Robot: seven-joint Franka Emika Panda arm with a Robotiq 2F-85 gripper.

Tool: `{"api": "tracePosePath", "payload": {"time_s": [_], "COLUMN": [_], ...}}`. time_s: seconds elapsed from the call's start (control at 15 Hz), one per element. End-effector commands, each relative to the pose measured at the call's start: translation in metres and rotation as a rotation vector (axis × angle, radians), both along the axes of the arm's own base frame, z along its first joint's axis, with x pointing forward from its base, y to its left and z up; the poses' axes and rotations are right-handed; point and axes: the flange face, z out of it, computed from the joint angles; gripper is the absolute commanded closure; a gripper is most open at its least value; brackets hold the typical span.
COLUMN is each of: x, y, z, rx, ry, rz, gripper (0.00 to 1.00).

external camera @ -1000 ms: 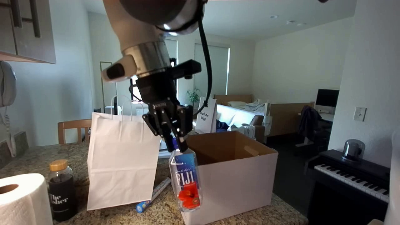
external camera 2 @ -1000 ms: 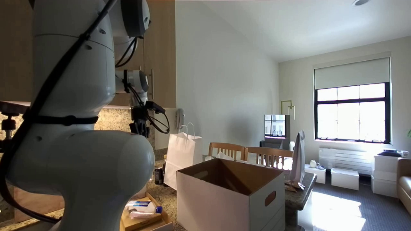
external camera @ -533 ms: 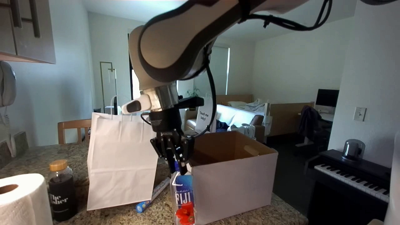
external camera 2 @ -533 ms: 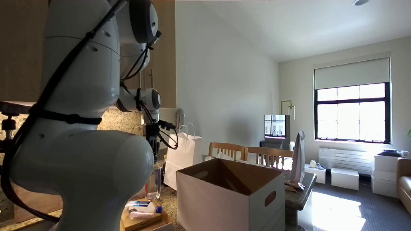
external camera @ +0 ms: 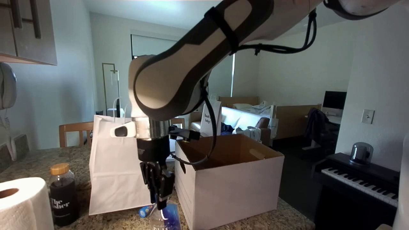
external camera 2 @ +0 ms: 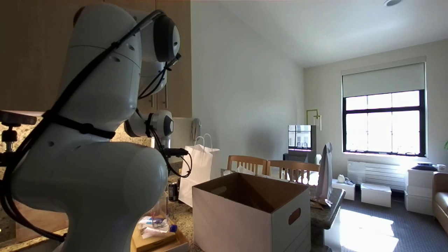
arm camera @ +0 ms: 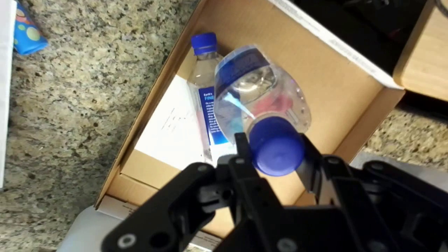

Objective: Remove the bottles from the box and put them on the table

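The pincer [arm camera: 273,140] holds a bottle [arm camera: 260,82] by its blue cap [arm camera: 278,150] above a shallow tray [arm camera: 329,105] where another bottle [arm camera: 207,94] lies; in an exterior view the box [external camera: 236,191] stands to the right on the tabletop [external camera: 281,220]. Set down here, the held bottle could strike the lying one and tip, gripped only at the cap. A moment ago it hung higher and, in that view, farther right.

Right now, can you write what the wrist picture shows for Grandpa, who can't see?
A black gripper holds a clear bottle near its blue cap, with a shallow brown carton below. Another clear bottle lies on its side in the carton, and speckled counter shows at the picture's left.
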Motion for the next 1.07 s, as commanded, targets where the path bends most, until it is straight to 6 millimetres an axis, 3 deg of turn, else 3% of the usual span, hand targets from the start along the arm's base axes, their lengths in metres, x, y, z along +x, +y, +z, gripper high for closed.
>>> {"api": "tracePosePath", "payload": {"time_s": [0.0,0.47,0.73,0.8,0.87,1.0], "x": [-0.022,-0.075,-0.087,-0.088,-0.088,-0.091], "y": [0.019,0.051,0.056,0.056,0.055,0.054], "z": [-0.019,-0.048,-0.053,-0.052,-0.049,-0.038], "rx": [0.055,0.083,0.093,0.104,0.116,0.148], "ry": [-0.051,-0.136,-0.177,-0.183,-0.192,-0.204], "rz": [-0.186,-0.381,-0.455,-0.474,-0.495,-0.55], "gripper": [0.85,0.85,0.85,0.4,0.38,0.26]}}
